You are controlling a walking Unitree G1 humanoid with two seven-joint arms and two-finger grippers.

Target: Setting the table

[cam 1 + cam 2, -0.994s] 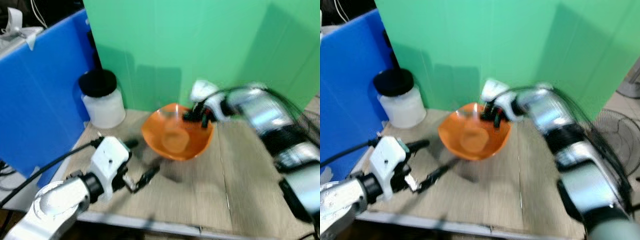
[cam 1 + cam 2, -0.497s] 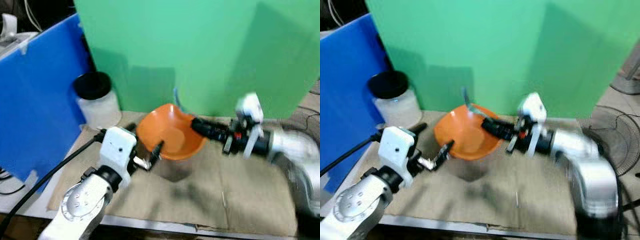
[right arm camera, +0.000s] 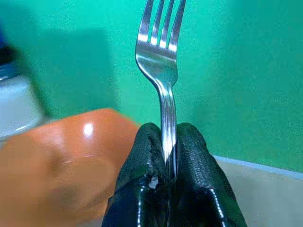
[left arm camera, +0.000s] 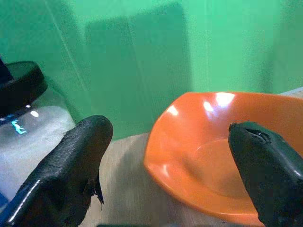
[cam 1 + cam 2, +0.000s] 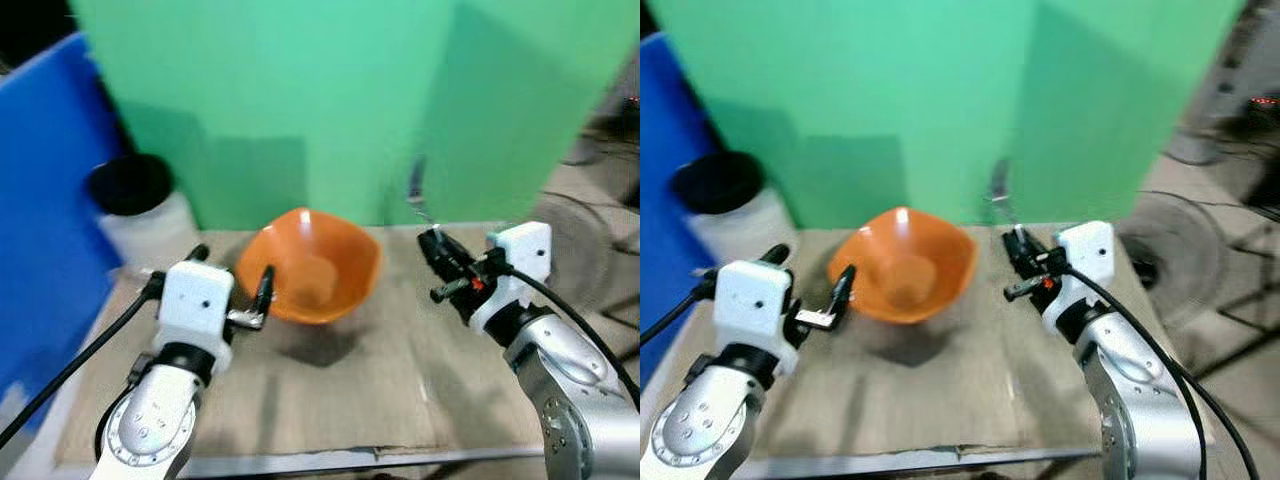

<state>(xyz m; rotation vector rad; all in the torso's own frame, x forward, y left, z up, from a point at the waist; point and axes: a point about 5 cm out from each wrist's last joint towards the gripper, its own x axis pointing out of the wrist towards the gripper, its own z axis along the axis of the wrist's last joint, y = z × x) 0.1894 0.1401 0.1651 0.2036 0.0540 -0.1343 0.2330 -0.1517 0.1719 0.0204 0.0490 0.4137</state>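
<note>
An orange bowl (image 5: 312, 266) stands on the wooden table (image 5: 350, 395). My left gripper (image 5: 232, 272) is open at the bowl's left side, its fingers spread wide. One fingertip (image 4: 258, 156) lies against the near-left rim of the bowl (image 4: 213, 146); whether it touches I cannot tell. My right gripper (image 5: 436, 246) hovers right of the bowl, apart from it, shut on a metal fork (image 3: 161, 56). The fork (image 5: 417, 190) points upward, tines up, in front of the green backdrop.
A white jar with a black lid (image 5: 133, 205) stands at the back left beside a blue panel (image 5: 35, 190). A green backdrop (image 5: 300, 100) closes the far side. A floor fan (image 5: 1170, 262) sits beyond the table's right edge.
The camera has shifted. My right gripper drew back from over the bowl to its right and tipped the fork upright. My left gripper came up to the bowl's left rim.
</note>
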